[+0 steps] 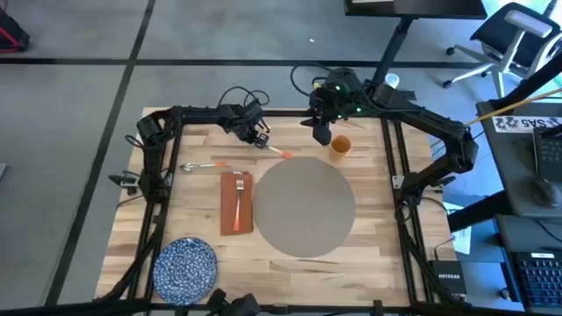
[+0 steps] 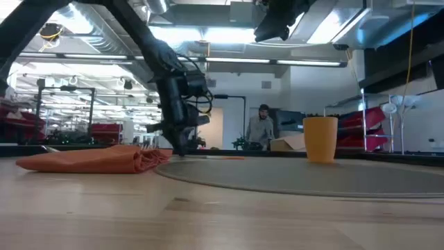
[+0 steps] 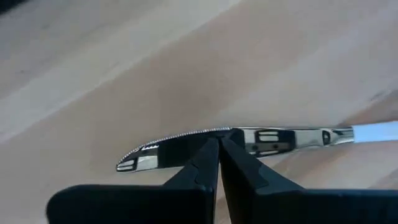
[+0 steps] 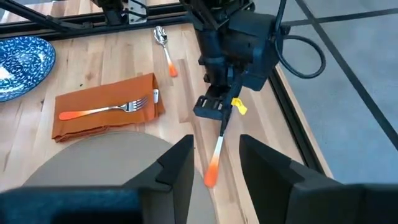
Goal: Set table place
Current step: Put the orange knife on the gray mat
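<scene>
A knife (image 4: 216, 152) with a silver blade and a white-to-orange handle is at the far side of the table (image 1: 386, 254), just beyond the round grey-beige placemat (image 1: 303, 206). My left gripper (image 1: 260, 138) is shut just over it, low by the tabletop. My right gripper (image 4: 214, 165) hangs open and raised over the far edge (image 1: 322, 136), near an orange cup (image 1: 340, 147). It holds nothing. A rust-red napkin (image 1: 235, 204) lies left of the placemat, with a fork (image 4: 106, 111) lying on top of it. My left gripper is over the knife's metal blade (image 3: 186, 140) about midway along it, with nothing between its two fingers (image 3: 239, 165). The fingers come from above, pointing down, and lie across the knife. The knife is about level, its handle (image 4: 213, 163) toward the placemat. It rests on the table.
A spoon (image 1: 202, 165) lies on the wood beyond the napkin. A blue speckled plate (image 1: 185, 268) sits at the near left corner. Black frame rails edge the table. In the low view a person (image 2: 261, 128) stands in the room far behind it.
</scene>
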{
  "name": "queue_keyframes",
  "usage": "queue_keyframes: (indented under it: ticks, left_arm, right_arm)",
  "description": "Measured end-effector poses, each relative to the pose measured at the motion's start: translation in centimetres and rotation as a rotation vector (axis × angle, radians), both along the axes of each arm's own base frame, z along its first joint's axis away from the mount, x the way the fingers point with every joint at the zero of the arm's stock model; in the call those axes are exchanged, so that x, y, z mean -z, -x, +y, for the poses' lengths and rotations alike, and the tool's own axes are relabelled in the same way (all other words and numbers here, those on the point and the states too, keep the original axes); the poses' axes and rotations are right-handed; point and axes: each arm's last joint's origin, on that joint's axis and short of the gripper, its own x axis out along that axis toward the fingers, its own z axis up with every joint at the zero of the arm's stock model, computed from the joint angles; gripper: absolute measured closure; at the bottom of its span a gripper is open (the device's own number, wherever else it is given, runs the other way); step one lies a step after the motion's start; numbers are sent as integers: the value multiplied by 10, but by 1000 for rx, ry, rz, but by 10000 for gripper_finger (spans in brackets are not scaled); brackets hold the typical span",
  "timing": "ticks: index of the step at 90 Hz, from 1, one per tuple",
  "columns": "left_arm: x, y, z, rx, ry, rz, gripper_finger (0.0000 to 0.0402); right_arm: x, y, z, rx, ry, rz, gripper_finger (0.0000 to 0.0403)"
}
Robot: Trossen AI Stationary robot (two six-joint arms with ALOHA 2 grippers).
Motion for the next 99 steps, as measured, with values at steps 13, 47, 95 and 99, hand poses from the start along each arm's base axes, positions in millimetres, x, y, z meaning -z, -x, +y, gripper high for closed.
queue_keyframes:
  ticks: [13, 47, 95, 99]
  left_arm:
    - [0, -8, -6, 24, -14, -37, 401]
    - [0, -14, -12, 45, 1, -65, 401]
    - [0, -16, -11, 54, 0, -93, 401]
    - [0, -16, -11, 55, 1, -93, 401]
  right_arm:
    - [8, 0, 0, -2, -32, 64, 288]
    - [63, -26, -13, -12, -160, 290, 288]
    - [151, -88, -3, -137, -133, 458, 288]
    - [154, -92, -3, -126, -119, 452, 288]
